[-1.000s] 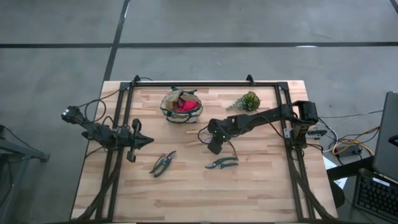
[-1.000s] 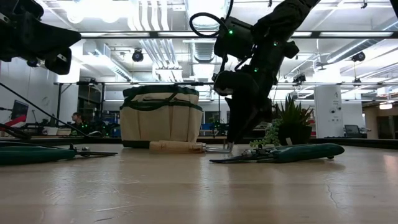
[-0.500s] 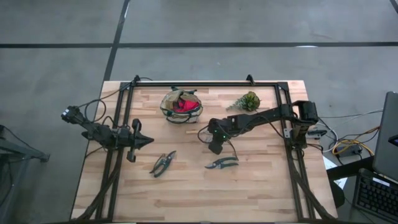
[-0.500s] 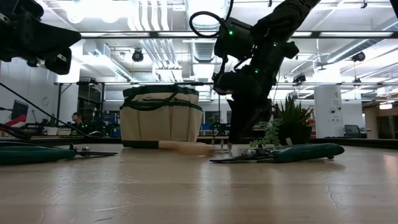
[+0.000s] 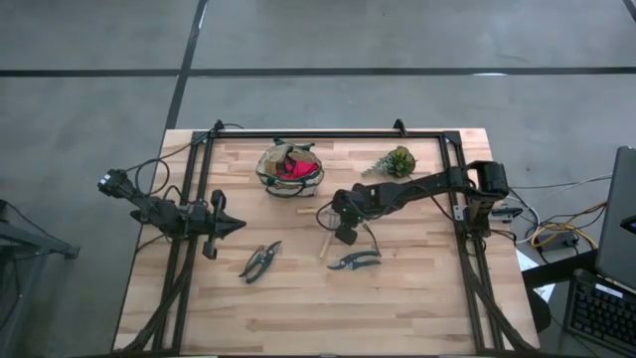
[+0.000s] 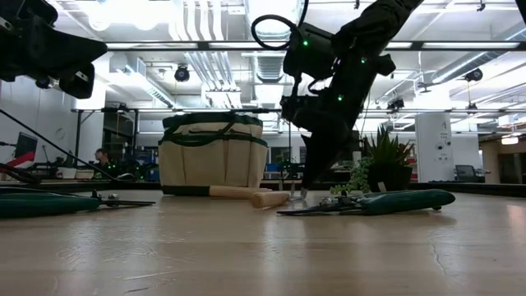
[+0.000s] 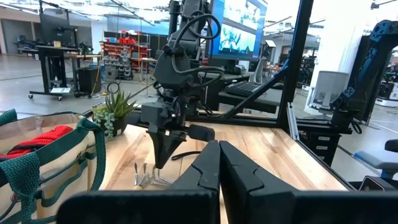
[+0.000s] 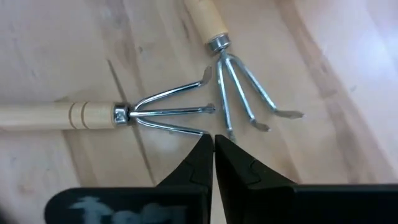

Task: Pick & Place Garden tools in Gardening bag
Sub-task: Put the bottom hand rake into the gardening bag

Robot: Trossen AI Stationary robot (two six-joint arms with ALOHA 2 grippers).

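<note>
Right gripper [image 8: 213, 144] hung clenched on nothing just above two wooden-handled rakes' [image 8: 168, 112] tines, probably lining up a grasp; left gripper [image 5: 221, 225] waited clenched.

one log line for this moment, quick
right gripper: shut, at tines of rake, no grip seen | left gripper: shut, waiting table-left | gardening bag: red piece inside | shears: both on table

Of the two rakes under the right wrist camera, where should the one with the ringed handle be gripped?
Probably best to grip the rake by its wooden handle, just behind the metal collar, from straight above with the right gripper spanning the handle. It lies flat; the handle is straight and thick, the tines thin and splayed.
</note>
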